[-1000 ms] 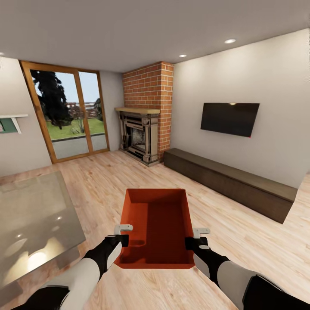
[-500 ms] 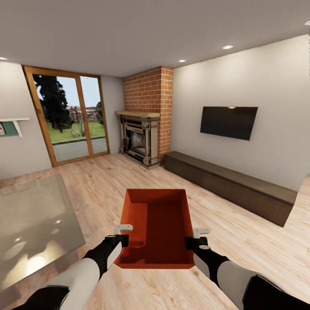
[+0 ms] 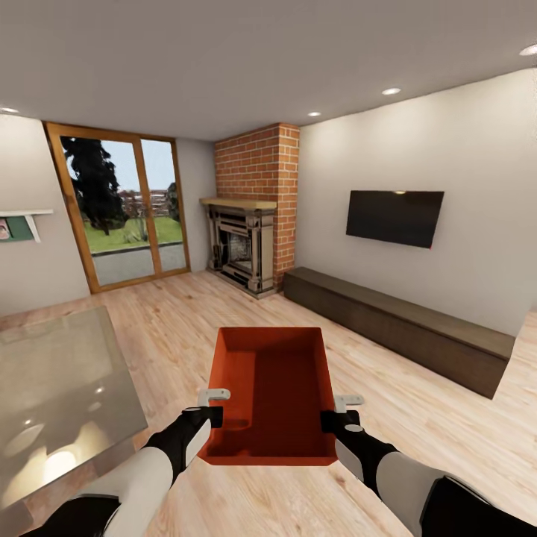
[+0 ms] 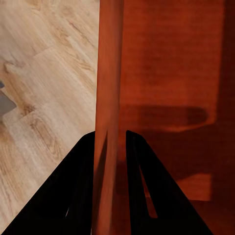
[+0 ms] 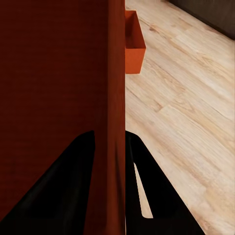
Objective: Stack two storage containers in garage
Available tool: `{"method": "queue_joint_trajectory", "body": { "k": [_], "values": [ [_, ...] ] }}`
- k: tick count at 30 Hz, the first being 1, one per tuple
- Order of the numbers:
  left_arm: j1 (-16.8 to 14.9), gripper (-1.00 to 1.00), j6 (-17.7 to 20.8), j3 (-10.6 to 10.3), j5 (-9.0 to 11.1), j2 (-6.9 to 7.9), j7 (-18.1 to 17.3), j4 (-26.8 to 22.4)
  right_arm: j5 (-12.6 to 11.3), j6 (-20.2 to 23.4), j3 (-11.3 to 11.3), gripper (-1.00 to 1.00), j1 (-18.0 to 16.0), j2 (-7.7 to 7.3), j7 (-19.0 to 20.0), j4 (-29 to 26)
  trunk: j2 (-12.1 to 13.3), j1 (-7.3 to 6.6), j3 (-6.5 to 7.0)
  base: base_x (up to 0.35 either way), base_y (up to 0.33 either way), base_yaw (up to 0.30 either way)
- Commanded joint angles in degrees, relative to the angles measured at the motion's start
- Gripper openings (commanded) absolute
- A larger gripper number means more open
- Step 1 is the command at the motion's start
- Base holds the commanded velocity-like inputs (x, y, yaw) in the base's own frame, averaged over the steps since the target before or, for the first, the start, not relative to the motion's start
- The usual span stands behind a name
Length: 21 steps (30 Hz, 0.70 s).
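Orange-red ribbed open bin (image 3: pixel 272 391) carried over wood-plank floor (image 3: pixel 418 403): left jaws (image 4: pixel 110 147) and right jaws (image 5: pixel 108 147) each pinched shut on a side wall.

Two arms are seen, each with a smooth white forearm shell (image 3: pixel 138 477) between black joint sections, ending in a black wrist and a black two-fingered left gripper (image 3: pixel 215 415) and right gripper (image 3: pixel 330 421), each topped by a small pale grey bracket.

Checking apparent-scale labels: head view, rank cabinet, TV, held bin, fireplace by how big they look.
1. Cabinet, longest span.
2. Held bin, but it sits nearest the camera, which inflates it.
3. Fireplace with its brick column.
4. TV.
Bin versus fireplace looks close; unsure.
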Motion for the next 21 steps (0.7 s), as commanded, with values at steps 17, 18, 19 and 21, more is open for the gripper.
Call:
{"method": "queue_joint_trajectory", "body": {
  "k": [17, 18, 19, 21],
  "values": [
    [0.0, -1.0, 0.5, 0.2, -0.9, 0.32, 2.1, -0.1, -0.2, -0.4, -0.2, -1.0, 0.0, -1.6, -0.3, 0.1, -0.1, 0.02, 1.48, 0.0, 0.0, 0.0],
    [0.0, -1.0, 0.5, 0.2, -0.9, 0.32, 2.1, -0.1, -0.2, -0.4, -0.2, -1.0, 0.0, -1.6, -0.3, 0.1, -0.1, 0.02, 1.57, 0.0, 0.0, 0.0],
    [0.0, -1.0, 0.5, 0.2, -0.9, 0.32, 2.1, -0.1, -0.2, -0.4, -0.2, -1.0, 0.0, -1.6, -0.3, 0.1, -0.1, 0.02, 1.66, 0.0, 0.0, 0.0],
    [0.0, -1.0, 0.5, 0.2, -0.9, 0.32, 2.1, -0.1, -0.2, -0.4, -0.2, -1.0, 0.0, -1.6, -0.3, 0.1, -0.1, 0.02, 1.84, 0.0, 0.0, 0.0]
  ]
}}
